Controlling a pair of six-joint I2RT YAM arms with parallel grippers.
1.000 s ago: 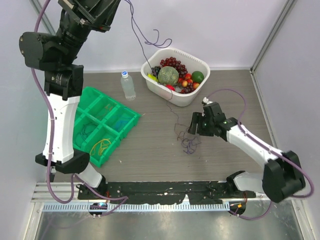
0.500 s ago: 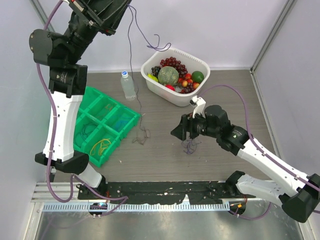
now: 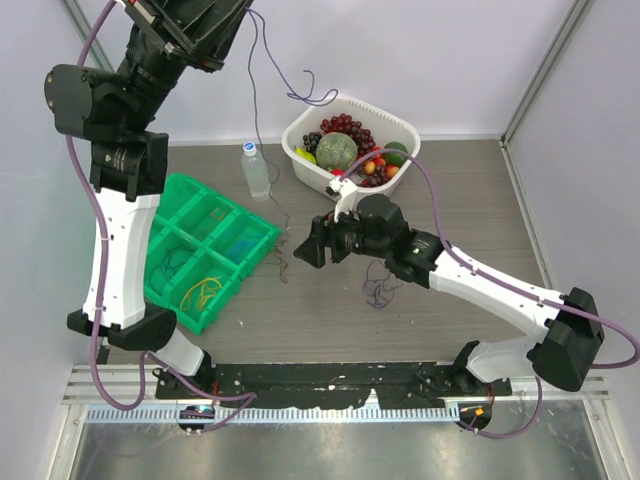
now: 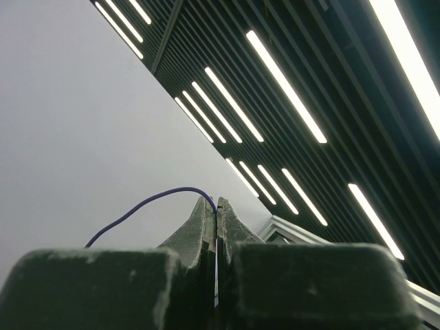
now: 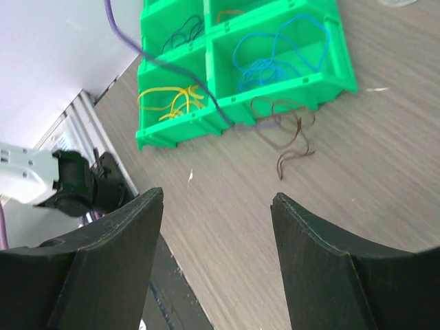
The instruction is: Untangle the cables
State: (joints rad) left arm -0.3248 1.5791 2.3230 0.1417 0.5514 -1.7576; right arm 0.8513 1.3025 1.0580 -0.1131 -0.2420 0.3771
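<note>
**Cable handling: light, limp, snag-prone**

The left end effector [image 4: 217, 206] is closed on the purple cable [image 4: 172, 190], held high; the tail hangs to the desk [image 3: 450, 200] beside the tray [image 5: 227, 113] and appears snagged in the brown cable [image 5: 285, 139]; the right end effector [image 5: 216, 198] hovers open above that snag; another bunch [image 3: 380, 290] lies near. We judge the wire light and limp; we advise pinching one strand close to the knot.

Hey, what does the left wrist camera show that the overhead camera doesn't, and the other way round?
Only the left wrist view: ceiling light strips and, close up, the left pincer shut on the purple cable. Only the overhead view: the table, green tray, water bottle, fruit basket, the open right pincer and a loose bunch of cables on the table. Both share the purple cable, which overhead trails down toward the table.
</note>
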